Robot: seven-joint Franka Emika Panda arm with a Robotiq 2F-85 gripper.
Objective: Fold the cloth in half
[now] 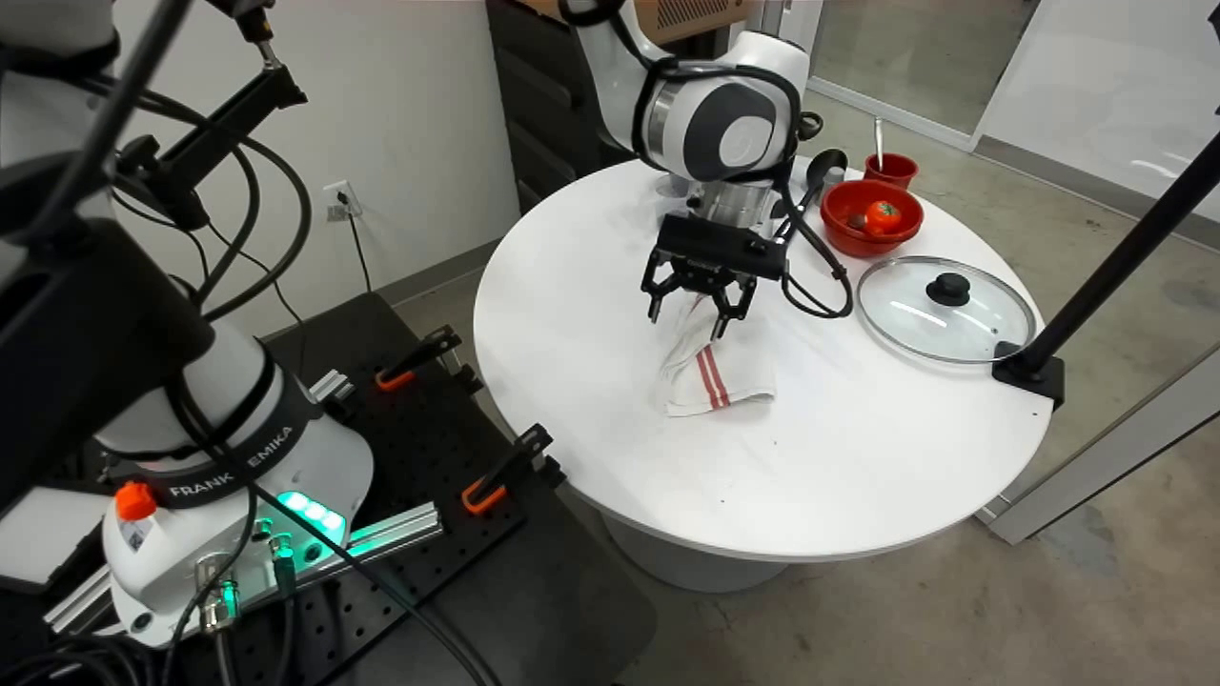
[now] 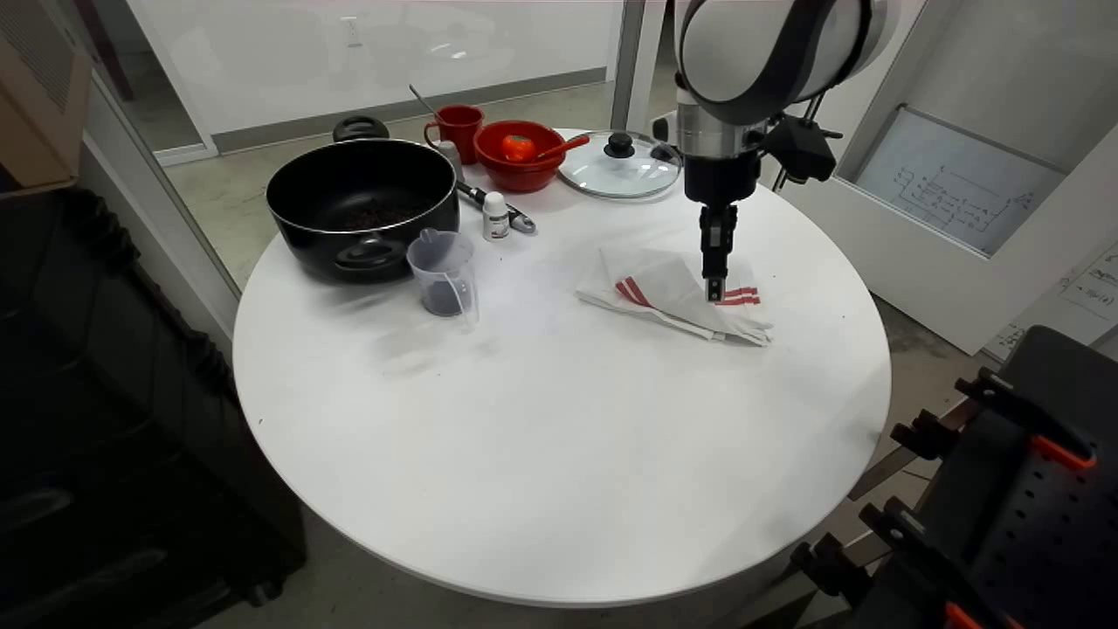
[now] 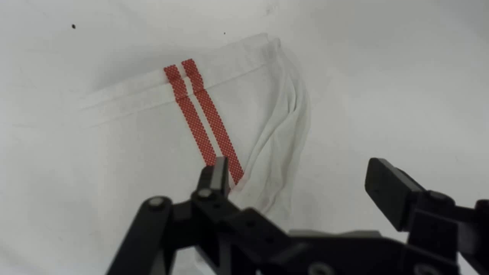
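The white cloth with narrow red stripes lies on the round white table, seen in both exterior views (image 1: 748, 370) (image 2: 668, 281) and the wrist view (image 3: 141, 141). It is layered and rumpled, with bunched creases along its right side in the wrist view. My gripper (image 1: 686, 320) points down over the cloth in both exterior views (image 2: 715, 291). In the wrist view the gripper (image 3: 297, 172) is open, with nothing between its fingers. One finger is over the red stripes, the other over bare table beyond the creased edge. I cannot tell whether a fingertip touches the cloth.
A glass lid (image 1: 915, 310), a red bowl (image 1: 839, 233) with a tomato, and a red mug (image 2: 463, 127) stand along the table's edge. A black pot (image 2: 301, 236), a clear measuring cup (image 2: 445, 258) and a small white bottle (image 2: 495, 218) are also on the table (image 2: 559, 454).
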